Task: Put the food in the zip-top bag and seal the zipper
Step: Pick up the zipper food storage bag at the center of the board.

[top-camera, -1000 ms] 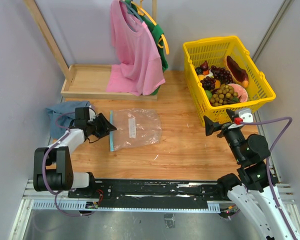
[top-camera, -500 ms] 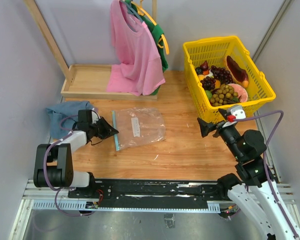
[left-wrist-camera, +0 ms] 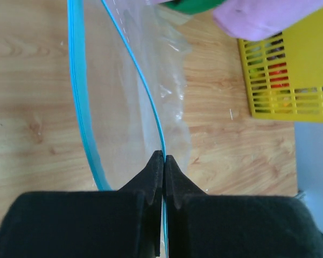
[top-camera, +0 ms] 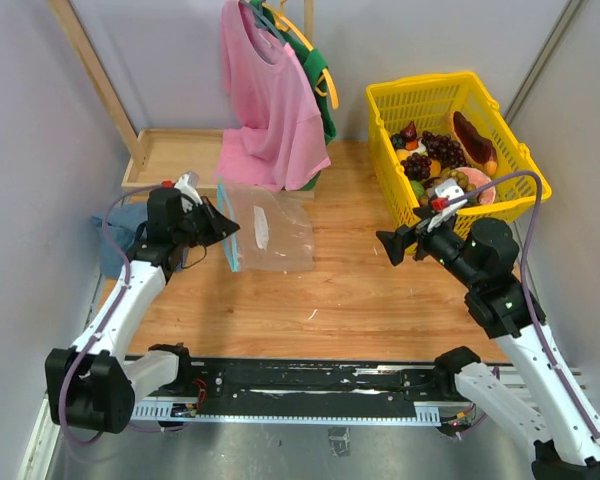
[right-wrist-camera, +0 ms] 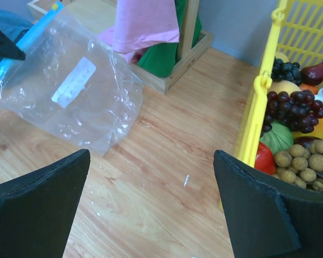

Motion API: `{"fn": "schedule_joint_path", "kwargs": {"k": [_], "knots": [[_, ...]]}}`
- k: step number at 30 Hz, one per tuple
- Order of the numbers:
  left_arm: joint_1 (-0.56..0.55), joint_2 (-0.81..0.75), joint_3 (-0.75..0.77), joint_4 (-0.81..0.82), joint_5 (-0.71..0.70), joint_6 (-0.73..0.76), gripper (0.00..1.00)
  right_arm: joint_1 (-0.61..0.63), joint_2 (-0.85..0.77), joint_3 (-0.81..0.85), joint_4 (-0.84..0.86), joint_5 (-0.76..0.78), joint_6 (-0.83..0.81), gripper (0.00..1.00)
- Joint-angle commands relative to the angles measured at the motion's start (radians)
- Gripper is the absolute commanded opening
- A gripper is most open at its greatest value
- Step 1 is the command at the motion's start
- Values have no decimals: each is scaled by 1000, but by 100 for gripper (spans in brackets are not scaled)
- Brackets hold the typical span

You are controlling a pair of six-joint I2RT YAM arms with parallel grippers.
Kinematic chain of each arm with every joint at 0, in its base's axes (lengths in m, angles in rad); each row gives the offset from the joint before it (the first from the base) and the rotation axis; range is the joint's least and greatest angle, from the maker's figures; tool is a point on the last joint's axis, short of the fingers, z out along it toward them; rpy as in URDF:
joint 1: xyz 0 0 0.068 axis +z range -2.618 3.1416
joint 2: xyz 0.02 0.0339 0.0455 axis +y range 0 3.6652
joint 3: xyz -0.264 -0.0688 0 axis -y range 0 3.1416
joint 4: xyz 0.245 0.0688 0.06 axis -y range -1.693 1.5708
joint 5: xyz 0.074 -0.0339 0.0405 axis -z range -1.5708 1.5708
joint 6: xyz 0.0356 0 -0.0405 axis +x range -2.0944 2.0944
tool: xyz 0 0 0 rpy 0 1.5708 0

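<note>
1. Bag (top-camera: 270, 235): left-centre of the desk (top-camera: 360, 300), long axis left–right, mouth facing left and raised, right end resting on the desk.
2. Clear, crinkled plastic with a white label; the teal zipper (top-camera: 228, 225) is bowed open.
3. Left fingers (left-wrist-camera: 151, 177) pinched closed on the zipper; right fingers (right-wrist-camera: 37, 199) spread wide, empty.

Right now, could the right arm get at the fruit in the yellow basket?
Probably yes: the right gripper is open and empty, and the open-topped basket of fruit sits just beside it.

Pink shirt (top-camera: 265, 100), green garment (top-camera: 323, 85) behind, hanging above shallow wooden tray (top-camera: 175, 160). Yellow mesh basket (top-camera: 425, 95), far right. Blue cloth (top-camera: 115, 250) crumpled, left tabletop (top-camera: 350, 290) edge.
</note>
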Motion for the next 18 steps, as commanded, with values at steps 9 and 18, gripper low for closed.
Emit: {"fn": "schedule_joint_path", "kwargs": {"k": [9, 18], "knots": [[-187, 10, 503, -407, -119, 454, 0, 14, 218, 266, -143, -156, -1, 98], [-443, 85, 666, -603, -258, 729, 0, 19, 379, 412, -154, -284, -2, 99]]}}
